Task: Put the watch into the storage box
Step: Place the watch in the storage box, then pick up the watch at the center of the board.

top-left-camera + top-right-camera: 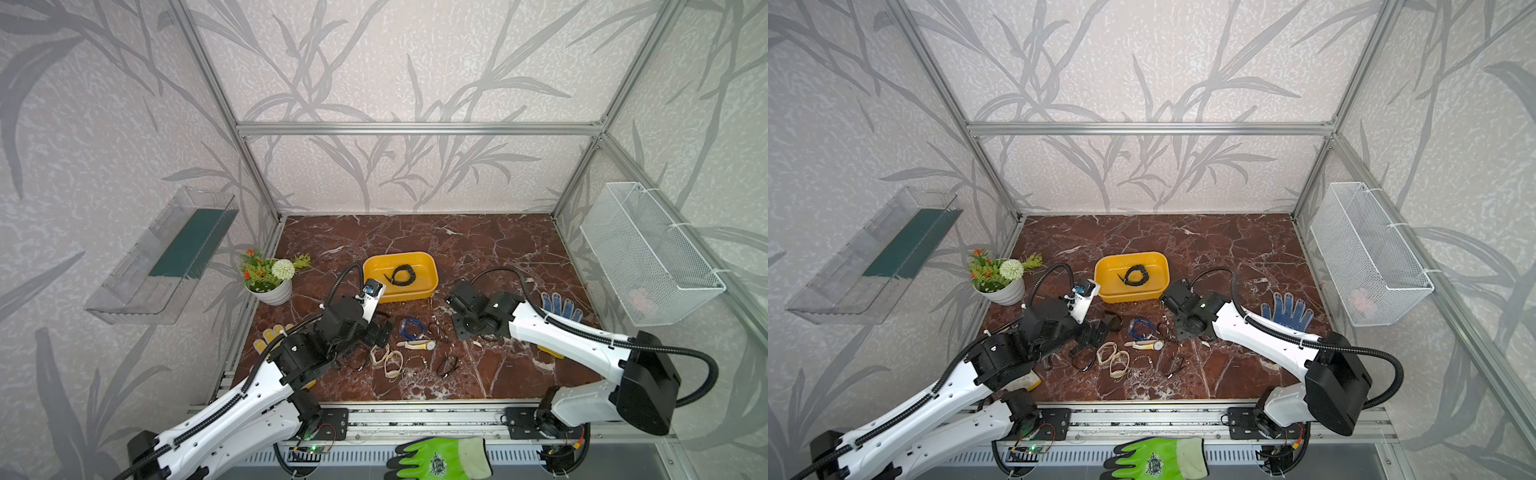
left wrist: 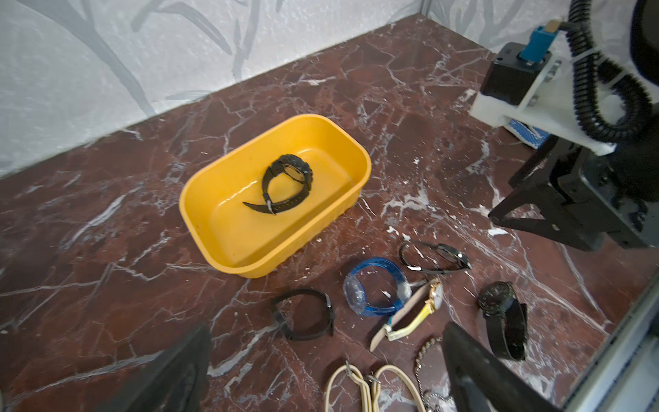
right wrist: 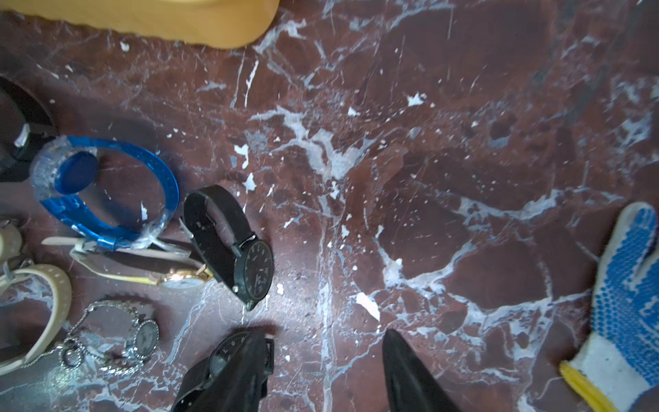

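Closest to the lens, a green glove is lying at the front edge of the rig, well behind both grippers. The left gripper is hovering over the marble tabletop with its fingers spread wide, holding nothing. A black mesh-band watch is lying on the marble just past its fingertips. Farther out in front of that gripper, the storage box is sitting upright on the marble. A chunky black watch is resting curled on the box's floor, well apart from both grippers. Between the box and the left gripper, a blue watch and a gold-cased watch with a pale strap are lying just beside each other. The right gripper is pointing down at the marble near the box's corner. Its fingers are standing apart with only bare stone between them, gripping nothing. One of those fingers is covering part of a black watch below it, and whether the two are touching cannot be told. Another black round-faced watch is lying just beyond that finger, beside the gold-cased one. On the right gripper's other side, a blue-dotted work glove is lying well apart.
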{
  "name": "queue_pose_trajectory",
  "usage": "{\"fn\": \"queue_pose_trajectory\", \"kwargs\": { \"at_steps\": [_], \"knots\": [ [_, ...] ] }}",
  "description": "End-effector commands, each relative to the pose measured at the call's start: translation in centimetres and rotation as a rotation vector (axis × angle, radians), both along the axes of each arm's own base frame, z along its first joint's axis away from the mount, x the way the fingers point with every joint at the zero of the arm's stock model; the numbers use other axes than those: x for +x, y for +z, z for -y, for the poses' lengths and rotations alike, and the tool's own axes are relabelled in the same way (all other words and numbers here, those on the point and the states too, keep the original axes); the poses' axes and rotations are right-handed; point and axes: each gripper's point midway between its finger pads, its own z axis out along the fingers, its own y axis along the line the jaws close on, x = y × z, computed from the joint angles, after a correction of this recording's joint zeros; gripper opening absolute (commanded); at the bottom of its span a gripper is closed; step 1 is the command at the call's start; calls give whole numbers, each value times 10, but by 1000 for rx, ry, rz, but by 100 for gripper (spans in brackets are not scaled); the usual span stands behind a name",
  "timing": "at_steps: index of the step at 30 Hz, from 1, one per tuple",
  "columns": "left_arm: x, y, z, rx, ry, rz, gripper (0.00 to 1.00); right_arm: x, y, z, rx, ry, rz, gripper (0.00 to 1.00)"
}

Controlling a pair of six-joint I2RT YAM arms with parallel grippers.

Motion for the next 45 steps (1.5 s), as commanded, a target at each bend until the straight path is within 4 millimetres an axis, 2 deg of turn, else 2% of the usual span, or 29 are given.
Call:
{"fn": "queue_pose_trajectory", "kwargs": {
  "at_steps": [1, 8, 13, 17, 24, 31, 40, 45],
  "knots": [
    [-7, -7, 12, 4, -75, -44, 99, -5, -4, -15, 63, -42, -15, 51],
    [-7, -11, 14, 22, -84, -63, 99, -10, -20, -36, 68, -20, -57, 51],
    [-6, -12, 12, 28, -75, -61, 99, -9, -40, -47, 62, -19, -89, 47],
    [-6, -12, 12, 30, -73, -61, 99, -8, -54, -51, 26, -17, -115, 43],
    [-6, -11, 10, 33, -65, -54, 99, -2, -65, -49, -18, -30, -104, 39],
    [-6, -11, 9, 36, -64, -56, 99, 7, -69, -50, -68, -24, -82, 35],
    [-6, -11, 9, 35, -63, -57, 99, 20, -48, -53, -82, 4, -22, 40],
    [-6, -11, 9, 37, -62, -57, 99, 22, -56, -54, -102, 11, -33, 40]
  ]
}}
